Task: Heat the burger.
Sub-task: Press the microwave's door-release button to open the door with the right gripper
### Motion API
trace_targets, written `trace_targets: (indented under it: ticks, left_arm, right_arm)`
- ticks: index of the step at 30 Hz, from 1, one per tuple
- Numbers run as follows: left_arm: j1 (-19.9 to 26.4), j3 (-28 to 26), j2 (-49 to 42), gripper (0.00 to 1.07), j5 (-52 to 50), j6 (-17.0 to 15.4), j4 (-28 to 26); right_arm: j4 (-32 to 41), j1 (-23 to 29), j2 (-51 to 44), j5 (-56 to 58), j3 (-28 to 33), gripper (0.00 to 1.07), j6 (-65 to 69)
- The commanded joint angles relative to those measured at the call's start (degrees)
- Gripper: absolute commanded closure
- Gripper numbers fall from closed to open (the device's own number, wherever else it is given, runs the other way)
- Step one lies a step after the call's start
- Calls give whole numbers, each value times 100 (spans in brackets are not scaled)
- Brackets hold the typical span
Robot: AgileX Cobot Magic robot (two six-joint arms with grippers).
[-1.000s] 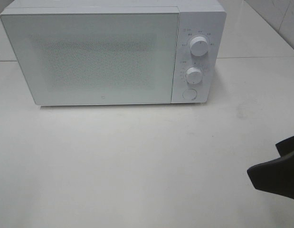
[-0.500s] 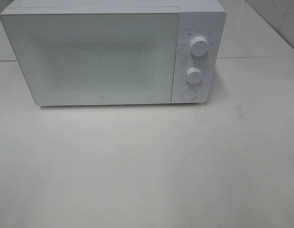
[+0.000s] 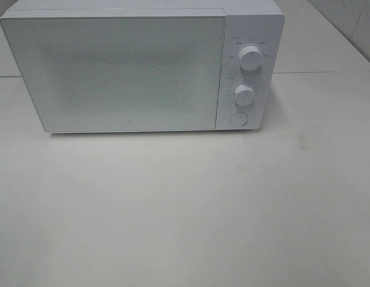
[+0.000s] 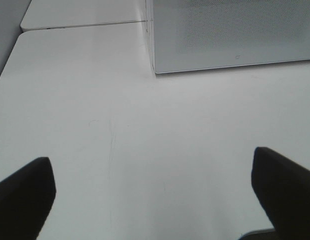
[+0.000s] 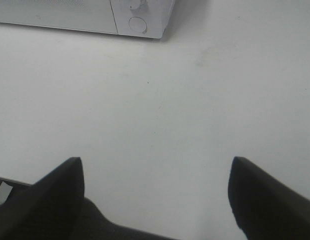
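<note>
The burger is out of view in every frame. A white microwave [image 3: 143, 66] stands at the back of the table with its door shut; its lower corner shows as the microwave [image 4: 230, 35] in the left wrist view and the microwave [image 5: 139, 20] in the right wrist view. My left gripper [image 4: 155, 190] is open over bare table, nothing between its fingers. My right gripper [image 5: 155, 192] is also open and empty, some way in front of the microwave's control panel. Neither arm shows in the exterior high view.
Two white knobs [image 3: 250, 58] and a round button [image 3: 238, 118] sit on the microwave's right panel. The white table [image 3: 185, 209] stretches in front of it. A table seam [image 4: 84, 24] runs behind, near the left edge.
The dark right gripper that showed at the right edge of the exterior high view a second ago has withdrawn out of that view. The microwave has not moved.
</note>
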Motion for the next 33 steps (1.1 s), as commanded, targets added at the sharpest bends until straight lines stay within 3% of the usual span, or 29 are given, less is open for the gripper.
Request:
trace_targets:
  ticks: [1, 7, 25, 33]
  left_arm:
    - [0, 11, -115, 6, -74, -29, 0]
    - [0, 11, -115, 6, -74, -29, 0]
    - [0, 11, -103, 6, -74, -29, 0]
    - [0, 11, -103, 6, -74, -29, 0]
  right_arm:
    - [0, -149, -378, 52, 109, 31, -86]
    - [0, -183, -871, 52, 109, 31, -103]
    - [0, -183, -905, 46, 103, 32, -115]
    - [0, -183, -309, -395, -229, 32, -172]
